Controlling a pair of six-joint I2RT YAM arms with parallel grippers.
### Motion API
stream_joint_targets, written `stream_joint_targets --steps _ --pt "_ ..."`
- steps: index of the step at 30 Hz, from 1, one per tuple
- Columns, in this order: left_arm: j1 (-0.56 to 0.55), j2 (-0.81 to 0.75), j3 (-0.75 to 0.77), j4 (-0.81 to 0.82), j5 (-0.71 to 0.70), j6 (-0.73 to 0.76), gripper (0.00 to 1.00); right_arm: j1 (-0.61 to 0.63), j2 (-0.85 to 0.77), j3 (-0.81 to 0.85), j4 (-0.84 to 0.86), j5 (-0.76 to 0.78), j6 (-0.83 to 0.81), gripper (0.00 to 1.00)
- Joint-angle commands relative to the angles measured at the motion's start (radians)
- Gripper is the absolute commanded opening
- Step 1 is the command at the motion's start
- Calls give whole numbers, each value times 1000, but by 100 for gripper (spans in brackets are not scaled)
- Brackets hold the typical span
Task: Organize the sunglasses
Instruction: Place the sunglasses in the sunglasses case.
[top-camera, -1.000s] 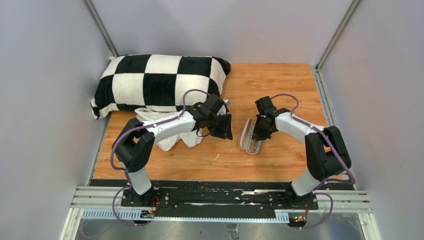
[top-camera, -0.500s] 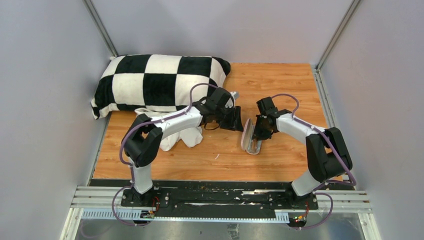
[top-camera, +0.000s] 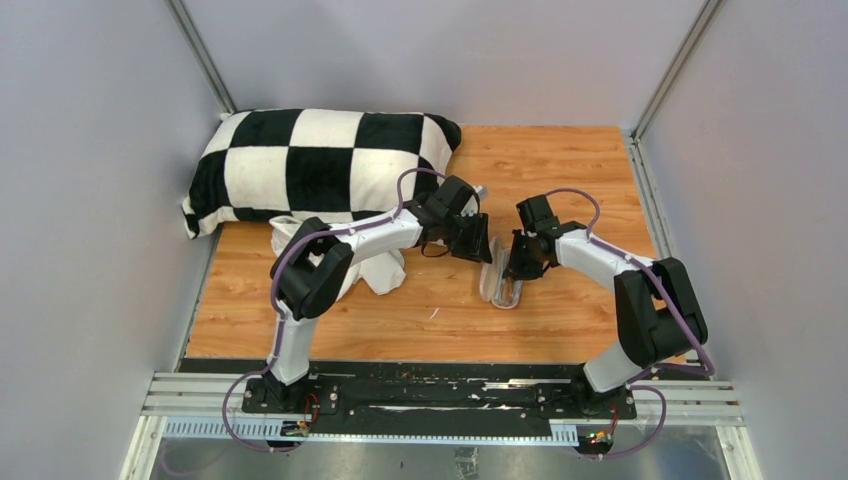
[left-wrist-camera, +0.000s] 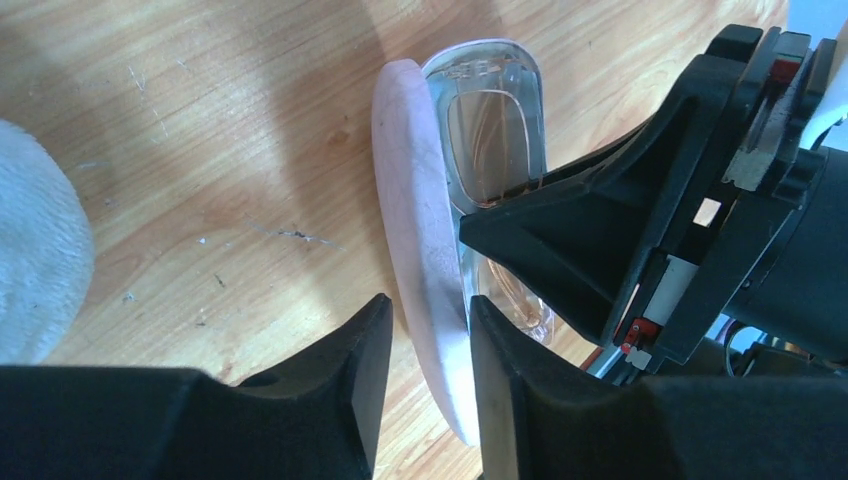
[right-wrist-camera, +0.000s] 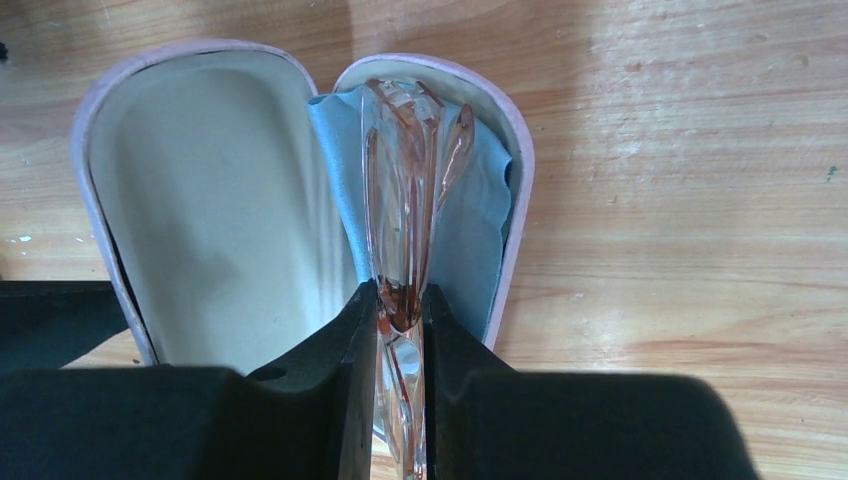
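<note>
Right wrist view: the sunglasses (right-wrist-camera: 405, 180) are seen pinched on edge between the narrow jaws of the right gripper (right-wrist-camera: 398, 297). They stand in the right half of the open case (right-wrist-camera: 210, 200), on top of the cloth (right-wrist-camera: 470, 230). From the left wrist view, the lid (left-wrist-camera: 410, 180) is straddled by the half-closed left gripper (left-wrist-camera: 430, 305); whether it is truly clamped cannot be told. Trouble is judged most likely if the lid is swung over while the sunglasses are upright and the right fingers are inside. The frame could then be squeezed, or the two grippers, just beside each other, could be knocked together. If the sunglasses are let go on edge, they could be tipped over the rim onto the table (top-camera: 560, 170). The case could also be dragged by a push on the lid. Open room is found near and right of the case. The towel (top-camera: 385, 272) lies to the left and the pillow (top-camera: 320, 160) far left, and the table is bounded by side walls.
</note>
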Motion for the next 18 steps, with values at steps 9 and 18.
stream_joint_targets --steps 9,18 --pt "-17 10 2 23 42 -16 32 -36 -1 -30 4 -64 24 20" --pt "-25 -2 -21 39 36 -30 30 -74 -9 -43 11 -122 39 20"
